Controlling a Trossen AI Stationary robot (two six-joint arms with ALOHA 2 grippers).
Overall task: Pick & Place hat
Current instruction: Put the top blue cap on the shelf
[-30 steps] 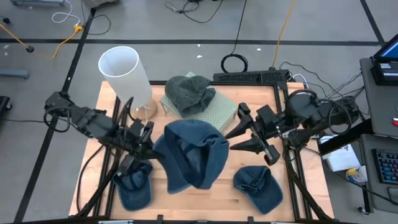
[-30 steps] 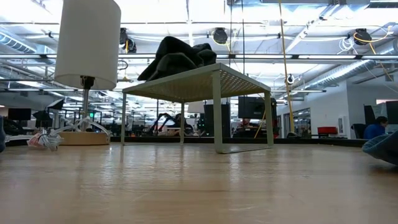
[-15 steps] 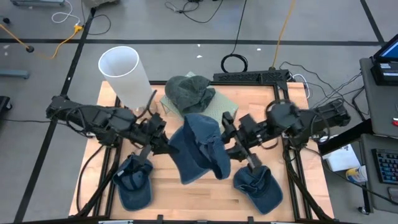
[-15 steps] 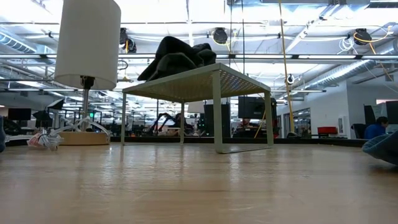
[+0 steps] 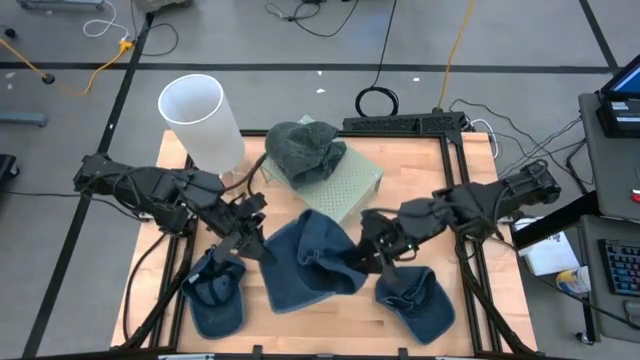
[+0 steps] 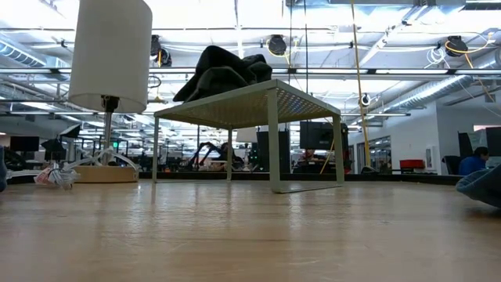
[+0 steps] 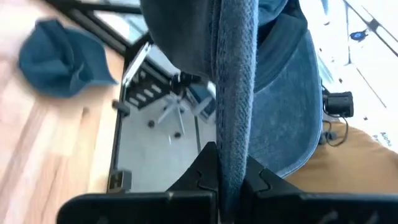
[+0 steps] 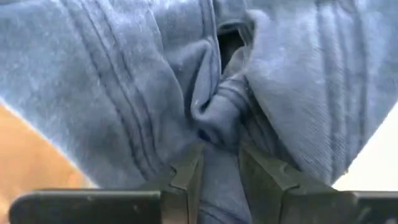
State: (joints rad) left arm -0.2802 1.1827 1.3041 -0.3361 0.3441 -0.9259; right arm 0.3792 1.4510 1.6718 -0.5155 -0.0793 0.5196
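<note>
A blue cloth hat hangs spread between my two grippers over the middle of the table. My left gripper is shut on its left side and my right gripper on its right side. The low view shows none of the hat, so I cannot tell whether it touches the table. A dark grey hat lies on top of a pale mesh rack at the far side, and it also shows in the low view. My left gripper pinches the blue hat's edge between its two fingers, and the edge runs straight out along them. The rest of the hat hangs beyond. My right gripper pinches a bunched fold of the cloth between its two fingers, several layers gathered together, coming from the table's right.
Two blue caps lie on the near part of the table, one at the left and one at the right. A white lamp stands at the far left corner. Cables and a laptop lie beyond the table's far and right edges.
My right gripper, open and apart from the hat a second ago, has moved toward the table's left and near edge and shut on the hat's right side. My left gripper has shifted toward the near edge. The hat has come lower between them.
</note>
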